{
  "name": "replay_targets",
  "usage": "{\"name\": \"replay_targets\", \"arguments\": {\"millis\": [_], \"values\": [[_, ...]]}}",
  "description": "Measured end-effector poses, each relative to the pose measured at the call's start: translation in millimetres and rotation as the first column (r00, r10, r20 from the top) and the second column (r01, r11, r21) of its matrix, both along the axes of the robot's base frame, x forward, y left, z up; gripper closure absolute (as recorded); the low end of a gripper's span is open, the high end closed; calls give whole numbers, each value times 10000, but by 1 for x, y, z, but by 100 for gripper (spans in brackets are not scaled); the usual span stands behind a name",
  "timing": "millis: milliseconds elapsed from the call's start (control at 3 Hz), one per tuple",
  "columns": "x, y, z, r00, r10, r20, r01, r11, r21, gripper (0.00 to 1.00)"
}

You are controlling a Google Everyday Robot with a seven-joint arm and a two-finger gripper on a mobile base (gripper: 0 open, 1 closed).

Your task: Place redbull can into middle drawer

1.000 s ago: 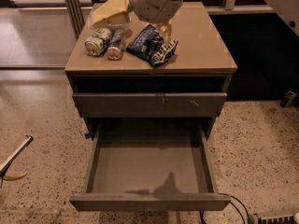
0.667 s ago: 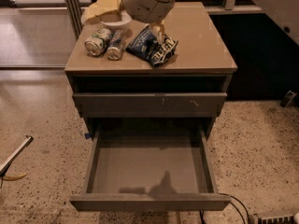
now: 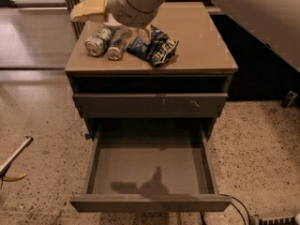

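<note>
The redbull can [image 3: 116, 45], slim and silver-grey, lies on its side on the cabinet top [image 3: 197, 41] at the left. It touches a fatter green-and-white can [image 3: 98, 41]. The middle drawer [image 3: 150, 203] is pulled wide open below, and its flat bottom is bare apart from the arm's shadow. My gripper [image 3: 141, 31] hangs from the pale wrist well above the cabinet top, over the gap between the redbull can and a blue bag. It holds nothing that I can see.
A crumpled blue snack bag [image 3: 154, 47] lies right of the cans. A shut drawer front with pale scratch marks [image 3: 150, 105] sits above the open drawer. A cable [image 3: 236, 205] lies on the floor at front right, and a stick-like tool [image 3: 14, 156] at left.
The arm and gripper have moved left over the cabinet top, from above the blue bag towards the cans. The arm's shadow in the drawer has shifted left. The cans and bag have not moved.
</note>
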State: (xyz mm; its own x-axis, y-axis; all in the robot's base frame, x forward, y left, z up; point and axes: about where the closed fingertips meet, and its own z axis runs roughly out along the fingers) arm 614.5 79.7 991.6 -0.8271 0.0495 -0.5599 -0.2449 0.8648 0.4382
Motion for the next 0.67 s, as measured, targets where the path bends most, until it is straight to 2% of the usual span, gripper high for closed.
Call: {"name": "replay_targets", "arguments": {"millis": [333, 667], "values": [[22, 7, -8, 9996, -113, 268, 114, 9999, -20, 0], [64, 5, -31, 9998, 86, -160, -86, 10000, -48, 0]]}}
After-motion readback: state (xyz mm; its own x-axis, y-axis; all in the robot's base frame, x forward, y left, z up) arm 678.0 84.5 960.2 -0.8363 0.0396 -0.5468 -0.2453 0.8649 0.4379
